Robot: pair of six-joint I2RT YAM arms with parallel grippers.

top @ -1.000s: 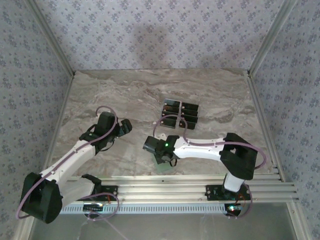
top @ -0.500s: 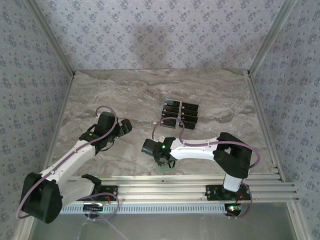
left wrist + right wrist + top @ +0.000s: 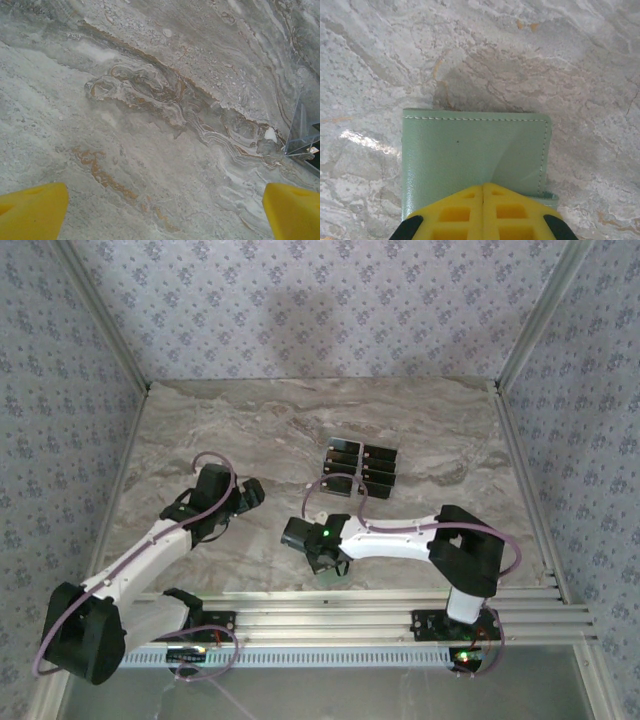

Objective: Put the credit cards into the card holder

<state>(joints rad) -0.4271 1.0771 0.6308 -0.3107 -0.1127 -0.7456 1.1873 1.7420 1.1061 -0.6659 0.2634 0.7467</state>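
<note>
The card holder, a pale-green stitched wallet, lies closed on the marble near the table's front edge. My right gripper is shut on the near edge of its cover, which creases up toward the yellow fingertips. From above, the right gripper points down over the card holder, which is mostly hidden beneath it. Several black credit cards sit in rows in a clear rack behind it. My left gripper hovers open to the left, its yellow fingers wide apart over bare marble.
The clear card rack's corner shows at the right edge of the left wrist view. Aluminium rails run along the near table edge. Patterned walls enclose the marble table on three sides.
My right gripper has closed fully on the card holder's cover, and its wrist has shifted slightly left. The left arm has not moved.
</note>
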